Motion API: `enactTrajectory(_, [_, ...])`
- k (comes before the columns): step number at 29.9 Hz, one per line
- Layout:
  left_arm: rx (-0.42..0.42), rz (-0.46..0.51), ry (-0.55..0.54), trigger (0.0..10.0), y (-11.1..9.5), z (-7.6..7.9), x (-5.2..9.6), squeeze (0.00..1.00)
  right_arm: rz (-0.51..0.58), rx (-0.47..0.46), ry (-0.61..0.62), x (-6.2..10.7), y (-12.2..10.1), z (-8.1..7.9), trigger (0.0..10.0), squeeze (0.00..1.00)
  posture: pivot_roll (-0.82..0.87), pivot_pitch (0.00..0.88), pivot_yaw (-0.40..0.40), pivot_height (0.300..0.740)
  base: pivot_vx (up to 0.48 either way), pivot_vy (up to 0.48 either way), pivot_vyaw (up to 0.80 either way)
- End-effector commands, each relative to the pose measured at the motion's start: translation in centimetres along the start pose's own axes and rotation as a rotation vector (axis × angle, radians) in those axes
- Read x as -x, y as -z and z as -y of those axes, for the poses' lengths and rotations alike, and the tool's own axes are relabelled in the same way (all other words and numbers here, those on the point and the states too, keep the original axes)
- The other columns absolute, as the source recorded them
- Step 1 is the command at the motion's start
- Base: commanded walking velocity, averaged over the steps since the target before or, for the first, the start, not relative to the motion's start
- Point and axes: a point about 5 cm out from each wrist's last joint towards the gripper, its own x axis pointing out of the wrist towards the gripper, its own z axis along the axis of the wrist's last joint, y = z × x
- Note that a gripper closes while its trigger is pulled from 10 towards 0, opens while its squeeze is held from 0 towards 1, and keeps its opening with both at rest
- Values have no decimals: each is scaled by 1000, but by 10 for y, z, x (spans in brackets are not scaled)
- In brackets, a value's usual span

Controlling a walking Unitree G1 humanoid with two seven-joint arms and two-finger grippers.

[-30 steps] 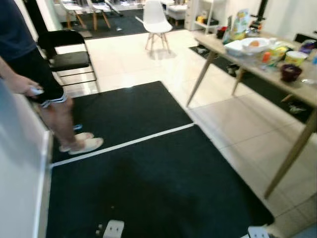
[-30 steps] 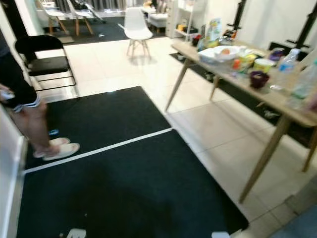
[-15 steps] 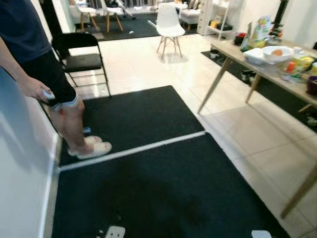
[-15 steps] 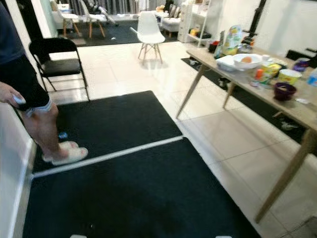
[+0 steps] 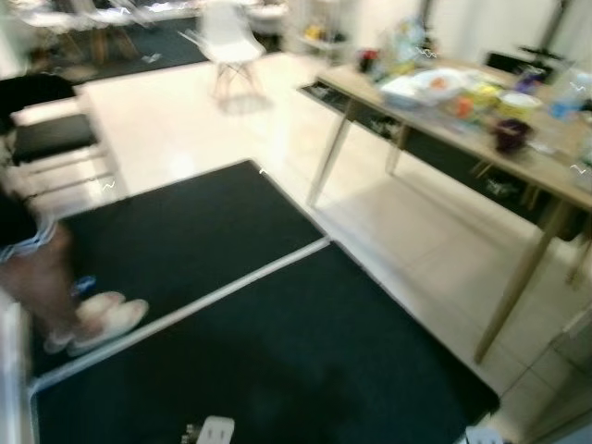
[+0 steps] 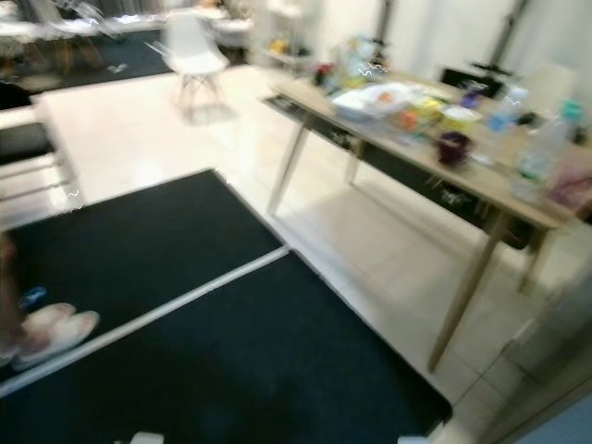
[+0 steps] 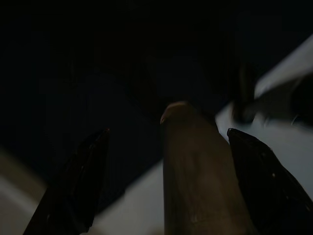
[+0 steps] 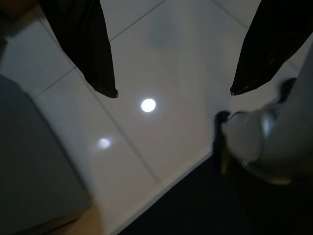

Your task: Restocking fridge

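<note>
Blurred view. Both arms hang low: left gripper (image 7: 164, 196) fingers spread over dark mat, right gripper (image 8: 173, 93) spread above pale floor tiles (image 8: 161, 63). Black mat (image 5: 231, 324) underfoot, a person's slippered feet (image 5: 97, 319) on it. Further right, a wooden worktop (image 6: 518, 199) carries bowls (image 6: 370, 97), a dark cup (image 6: 451, 146), bottles (image 6: 532, 153). White chair (image 5: 231, 46) beyond.

Open-plan home dining area: tiled floor (image 5: 222, 129), black mats (image 5: 277, 351), wooden surface (image 5: 546, 153) with food at 2 o'clock, chairs (image 5: 227, 46) at 12 o'clock.
</note>
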Motion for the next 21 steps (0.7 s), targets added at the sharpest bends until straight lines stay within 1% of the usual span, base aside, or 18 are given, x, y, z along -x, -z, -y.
enactTrajectory(1, [-10,-38,-11,10000,10,-4,1,0,13,7,-10,-1,-3,-6,10000,0,-64,0,8,740,247,0,-788])
enactTrajectory(2, [-11,-44,-14,10000,14,-6,2,0,12,11,-10,-1,-3,-5,10000,0,-64,0,8,740,244,0,-788])
enactTrajectory(3, [-11,-44,-14,10000,14,-6,2,0,12,11,-10,-1,-3,-5,10000,0,-64,0,8,740,244,0,-788])
enactTrajectory(5, [-12,-58,-20,10000,23,-12,5,0,12,20,-9,-1,-2,-5,10000,0,-64,0,8,740,242,0,-788])
enactTrajectory(8, [-13,-62,-22,10000,26,-14,6,0,13,25,-9,-1,-2,-5,10000,0,-64,0,10,740,244,0,-788])
enactTrajectory(10, [-14,-66,-23,10000,29,-16,6,0,15,25,-8,-1,-2,-5,10000,0,-64,0,10,740,0,0,0])
enactTrajectory(13, [-17,-70,-25,10000,31,-18,7,0,18,27,-8,-1,-2,-5,10000,0,-62,0,10,740,317,0,0])
enactTrajectory(21, [-17,-69,-25,10000,30,-18,7,0,19,30,-9,-1,-3,-6,10000,0,-62,0,8,740,317,0,0])
